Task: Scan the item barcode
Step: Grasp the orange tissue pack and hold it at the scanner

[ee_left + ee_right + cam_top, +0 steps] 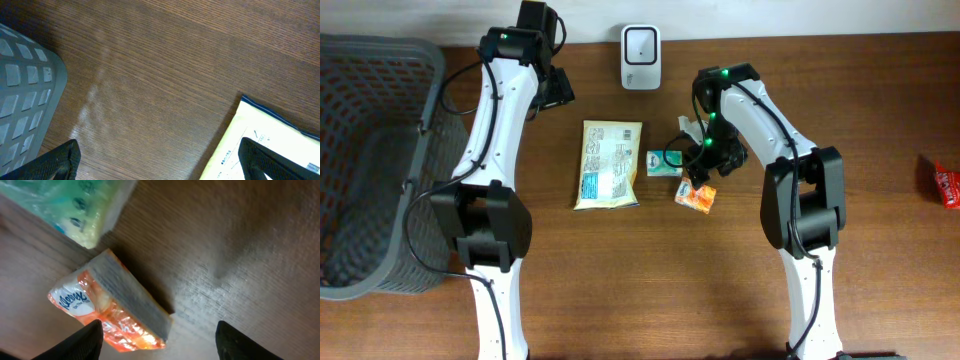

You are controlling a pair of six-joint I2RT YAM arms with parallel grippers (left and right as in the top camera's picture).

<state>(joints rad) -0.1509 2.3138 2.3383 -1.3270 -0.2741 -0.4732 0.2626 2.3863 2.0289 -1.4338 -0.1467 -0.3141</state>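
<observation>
**A:** How do the right fingers [703, 168] stand?

**B:** Apart, low over the bench [720, 290], clamped on nothing. The orange tissue pack [117, 312] lies on the wood between them, much closer to one finger than the other. I cannot tell whether that finger touches it.

**A:** What is past the fingertips?

**B:** A green packet [75, 205], just beside the tissue pack.

**A:** And the left fingers [560, 95]?

**B:** Wide apart and holding nothing, with bare wood between them. A corner of the yellow packet [280, 135] sits by one finger, and the grey basket [25, 85] is by the other. The white scanner [640, 57] stands between the two pairs, well apart from both.
</observation>
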